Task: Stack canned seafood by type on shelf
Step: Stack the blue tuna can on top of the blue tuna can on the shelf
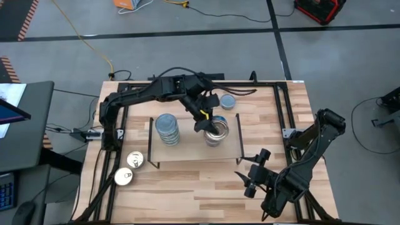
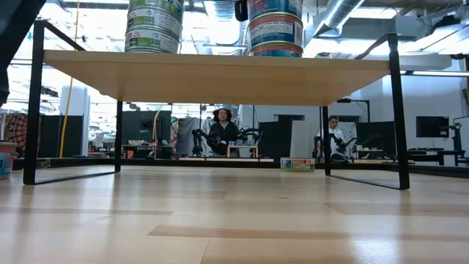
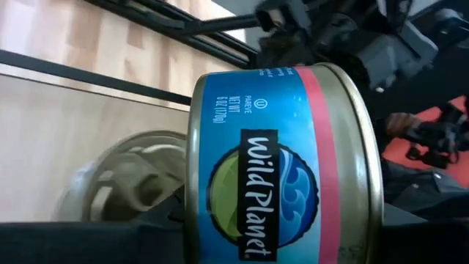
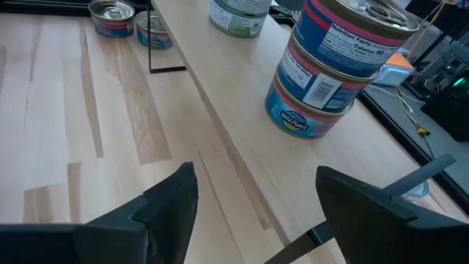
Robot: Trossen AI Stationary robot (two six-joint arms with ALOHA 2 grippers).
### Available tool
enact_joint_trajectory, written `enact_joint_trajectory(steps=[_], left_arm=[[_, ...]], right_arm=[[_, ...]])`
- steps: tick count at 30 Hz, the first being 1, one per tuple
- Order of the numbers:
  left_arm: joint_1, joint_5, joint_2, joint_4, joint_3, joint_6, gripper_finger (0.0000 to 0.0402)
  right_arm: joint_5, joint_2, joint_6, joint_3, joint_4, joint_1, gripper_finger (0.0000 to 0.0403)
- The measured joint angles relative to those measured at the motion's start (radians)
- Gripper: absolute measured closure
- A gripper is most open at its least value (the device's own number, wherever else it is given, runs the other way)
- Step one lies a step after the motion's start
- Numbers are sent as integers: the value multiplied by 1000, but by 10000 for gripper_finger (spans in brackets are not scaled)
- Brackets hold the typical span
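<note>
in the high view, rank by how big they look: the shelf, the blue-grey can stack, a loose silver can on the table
1. shelf, clearly largest.
2. blue-grey can stack.
3. loose silver can.
The stack stands nearer the overhead camera, so its edge over the loose can is unsure.

Even, bright overhead light fills the room. In the low view the ceiling and windows beyond the shelf (image 2: 220, 73) blow out to white, leaving its underside shaded. The tabletop (image 2: 234, 220) shows soft glare. In the left wrist view the near tin (image 3: 282, 161) is sharp, the background blurred.
</note>
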Motion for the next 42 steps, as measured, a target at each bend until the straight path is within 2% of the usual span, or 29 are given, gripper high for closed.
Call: enact_joint_trajectory(steps=[11, 17, 32, 42], left_arm=[[2, 32, 15, -52, 0, -14, 214], [1, -37, 17, -38, 0, -7, 204], [12, -14, 17, -57, 3, 67, 86], [18, -106, 15, -171, 76, 181, 80]], right_arm=[[1, 0, 4, 0, 2, -1, 101], [1, 1, 4, 0, 5, -1, 101], [5, 1, -17, 0, 25, -2, 101], [5, 1, -30, 0, 36, -9, 101]])
